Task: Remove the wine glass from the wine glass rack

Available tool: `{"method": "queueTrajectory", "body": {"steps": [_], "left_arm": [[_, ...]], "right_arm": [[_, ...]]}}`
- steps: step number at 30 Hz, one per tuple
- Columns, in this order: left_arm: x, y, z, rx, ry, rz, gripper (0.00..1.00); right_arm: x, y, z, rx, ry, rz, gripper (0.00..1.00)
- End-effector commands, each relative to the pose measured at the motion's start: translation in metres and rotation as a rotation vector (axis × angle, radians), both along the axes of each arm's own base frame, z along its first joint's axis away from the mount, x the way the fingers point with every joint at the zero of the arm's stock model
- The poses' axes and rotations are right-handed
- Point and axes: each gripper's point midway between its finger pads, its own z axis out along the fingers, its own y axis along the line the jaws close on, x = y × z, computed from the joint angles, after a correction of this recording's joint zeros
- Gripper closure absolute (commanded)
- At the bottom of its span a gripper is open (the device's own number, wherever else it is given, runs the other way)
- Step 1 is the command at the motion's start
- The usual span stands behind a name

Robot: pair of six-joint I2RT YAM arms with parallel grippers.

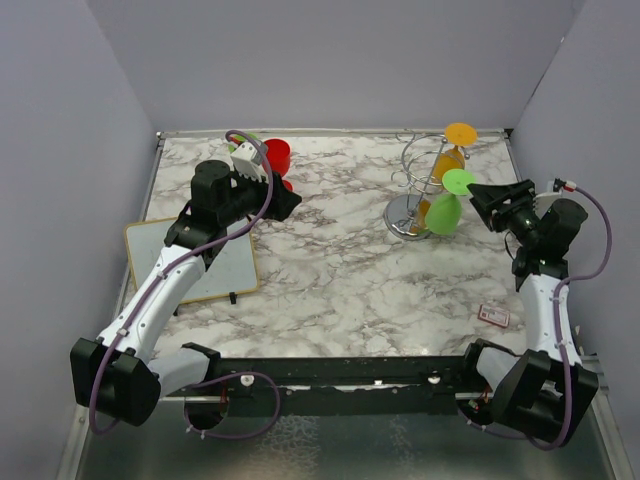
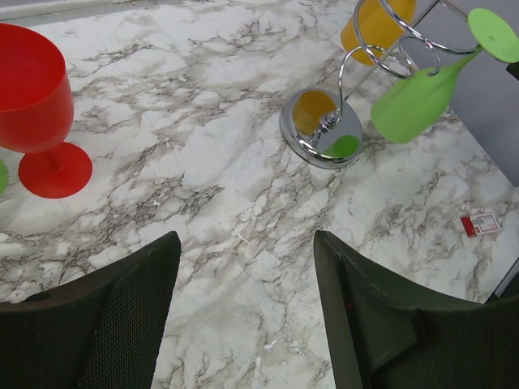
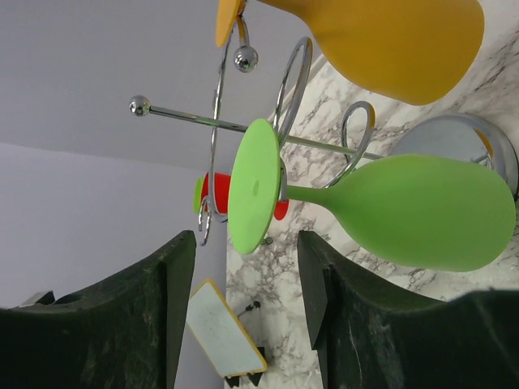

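**Materials and finish**

Wine glass rack (image 2: 296, 138): shiny chrome metal wire. The base is mirror-polished and reflects orange and green.
Green wine glass (image 3: 413, 211), orange glass (image 3: 381, 40), red glass (image 2: 28, 97): opaque, matt, smooth, plastic-looking.
Table (image 1: 340, 270): marble-pattern top, smooth, slight sheen.
Left hand (image 2: 246, 243): fingers (image 2: 122, 316) black, matt, with a fine mesh-like texture.
Right hand (image 3: 246, 243): dark, rough, mottled.
Whiteboard (image 1: 195, 262): smooth white face, pale wood-coloured frame.

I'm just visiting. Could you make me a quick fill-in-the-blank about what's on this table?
On the wine glass rack hang an orange glass and a ____ one.
The upright glass on the table is ____.
The gripper nearest the rack belongs to the ____ arm.
Missing words: green, red, right.
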Motion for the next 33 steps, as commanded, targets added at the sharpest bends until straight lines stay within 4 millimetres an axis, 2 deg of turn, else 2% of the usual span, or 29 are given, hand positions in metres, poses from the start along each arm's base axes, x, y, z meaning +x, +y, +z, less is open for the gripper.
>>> {"method": "queueTrajectory", "body": {"steps": [1, 13, 33], "left_arm": [[-0.0045, -0.0034, 0.012, -0.018, -0.044, -0.022, 0.31], [-0.0032, -0.0028, 0.0108, -0.014, -0.042, -0.016, 0.31], [-0.003, -0.0025, 0.0097, -0.011, -0.04, -0.015, 0.31]], "right_arm": [[0.0027, 0.002, 0.007, 0.034, -0.035, 0.013, 0.48], [0.0067, 0.0016, 0.005, 0.07, -0.041, 0.014, 0.61], [0.0075, 0.0064, 0.0065, 0.11, -0.042, 0.026, 0.65]]}}
